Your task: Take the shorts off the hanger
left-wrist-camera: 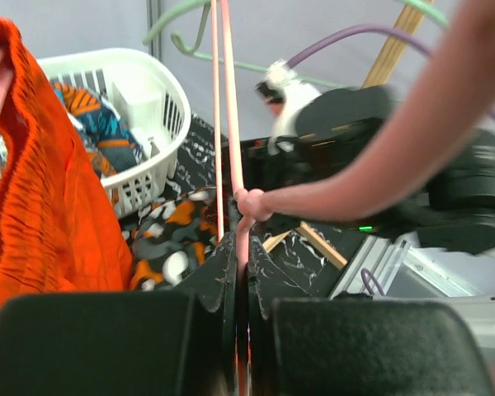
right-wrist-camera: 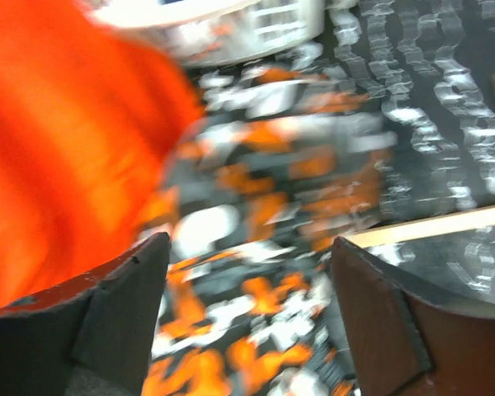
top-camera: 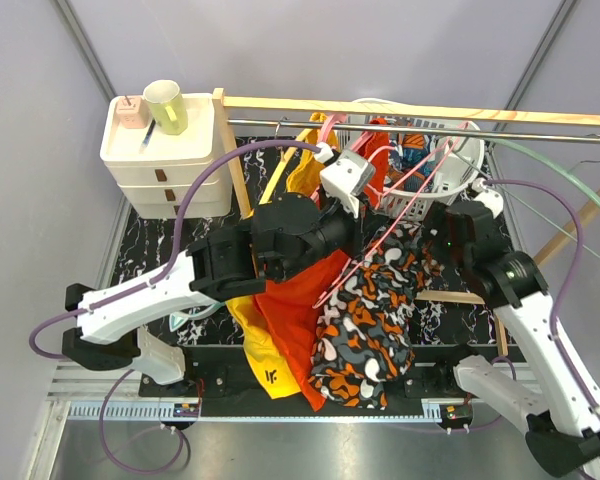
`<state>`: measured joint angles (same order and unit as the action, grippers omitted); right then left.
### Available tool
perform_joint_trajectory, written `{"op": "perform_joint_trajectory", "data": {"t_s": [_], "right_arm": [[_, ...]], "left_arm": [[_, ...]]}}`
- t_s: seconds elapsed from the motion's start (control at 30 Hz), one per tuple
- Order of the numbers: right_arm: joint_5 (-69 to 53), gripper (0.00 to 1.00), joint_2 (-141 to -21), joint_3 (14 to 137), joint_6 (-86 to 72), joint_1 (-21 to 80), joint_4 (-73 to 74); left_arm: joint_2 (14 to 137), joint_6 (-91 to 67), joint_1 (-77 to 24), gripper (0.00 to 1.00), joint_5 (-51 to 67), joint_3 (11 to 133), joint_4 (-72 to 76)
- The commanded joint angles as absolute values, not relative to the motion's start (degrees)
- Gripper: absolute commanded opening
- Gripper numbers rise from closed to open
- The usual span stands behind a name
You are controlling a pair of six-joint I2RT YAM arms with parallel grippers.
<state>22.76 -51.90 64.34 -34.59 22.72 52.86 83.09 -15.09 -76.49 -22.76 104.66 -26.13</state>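
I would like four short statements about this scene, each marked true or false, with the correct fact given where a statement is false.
1. The left fingers are shut on the hanger. True.
2. The right fingers are shut on the grey shorts. False: they are open with nothing between them, and the grey shorts lie beyond them.
3. Blue shorts lie in the basket. True.
4. The cup stands in the basket. False: it stands on top of the drawers.
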Motion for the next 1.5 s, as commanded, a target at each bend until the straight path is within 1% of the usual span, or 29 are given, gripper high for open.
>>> {"op": "perform_joint_trajectory", "data": {"t_s": [0.0, 0.13, 0.17, 0.23, 0.33, 0.4, 0.43, 0.63, 0.73, 0.83, 0.87, 0.93, 0.97, 1.03, 1.07, 1.17, 1.3, 1.33, 1.4, 1.47], "right_arm": [[8.8, 0.9, -44.1, 64.0, -33.1, 22.6, 50.5], [0.5, 0.95, -38.9, 62.8, -33.3, 22.6, 50.4], [-4.3, 0.96, -36.4, 62.3, -32.9, 22.5, 49.3], [-9.2, 0.98, -34.2, 60.8, -31.6, 22.6, 45.9], [-22.6, 1.0, -31.3, 60.3, -29.9, 22.6, 41.5], [-26.5, 1.0, -29.9, 60.2, -29.0, 22.6, 39.0], [-29.9, 1.0, -29.8, 60.2, -28.7, 22.6, 38.4], [-40.4, 1.0, -33.0, 61.9, -27.9, 22.5, 36.2], [-41.8, 0.97, -34.4, 63.1, -28.6, 22.6, 36.0], [-41.1, 0.9, -34.7, 63.3, -29.9, 22.5, 36.5], [-41.6, 0.85, -34.7, 62.7, -30.4, 22.6, 35.9], [-42.4, 0.82, -34.8, 61.3, -32.2, 22.6, 33.6], [-41.8, 0.78, -34.3, 59.3, -32.7, 22.6, 30.5], [-40.3, 0.77, -33.8, 58.7, -34.4, 22.6, 28.1], [-40.2, 0.77, -33.9, 58.4, -34.2, 22.6, 26.3], [-40.3, 0.72, -34.7, 57.0, -34.4, 22.6, 24.6], [-40.1, 0.55, -33.8, 54.9, -36.9, 22.6, 23.8], [-39.3, 0.47, -32.4, 54.3, -37.3, 22.6, 23.8], [-37.6, 0.4, -30.9, 53.5, -37.4, 22.5, 25.3], [-36.6, 0.18, -30.1, 53.0, -38.1, 22.6, 26.1]], "left_arm": [[83.7, -19.9, -76.4, 0.0, -25.6, 106.0, -26.8], [84.0, -22.8, -76.4, 0.0, -29.7, 105.6, -27.0], [84.4, -24.0, -76.4, 0.0, -30.8, 105.6, -27.2], [85.5, -25.2, -76.4, 0.0, -33.8, 106.7, -28.2], [87.8, -29.1, -76.4, 0.0, -36.7, 109.0, -30.3], [89.2, -30.3, -76.4, 0.0, -37.6, 111.4, -32.2], [90.9, -32.2, -76.4, 0.0, -38.1, 112.5, -33.2], [96.2, -38.8, -76.4, 0.0, -40.0, 119.2, -40.4], [97.6, -41.4, -76.4, 0.0, -41.2, 120.6, -42.5], [98.7, -43.8, -76.4, 0.0, -42.4, 120.9, -43.2], [99.1, -43.9, -76.4, 0.0, -42.7, 121.8, -43.1], [100.9, -43.4, -76.4, 0.0, -44.0, 123.0, -43.2], [101.6, -43.0, -76.4, 0.0, -44.5, 123.8, -43.3], [104.3, -44.6, -75.8, 0.0, -44.1, 129.1, -46.8], [104.7, -44.2, -75.8, 0.0, -44.1, 129.7, -46.8], [105.4, -46.8, -75.7, 0.0, -44.0, 128.8, -47.2], [106.6, -47.6, -75.5, 0.0, -43.7, 130.0, -47.5], [106.5, -47.5, -75.5, 0.0, -44.3, 130.2, -47.9], [106.4, -47.7, -75.4, 0.0, -44.9, 130.1, -47.8], [106.5, -48.5, -75.4, 0.0, -44.3, 130.1, -47.8]]}}
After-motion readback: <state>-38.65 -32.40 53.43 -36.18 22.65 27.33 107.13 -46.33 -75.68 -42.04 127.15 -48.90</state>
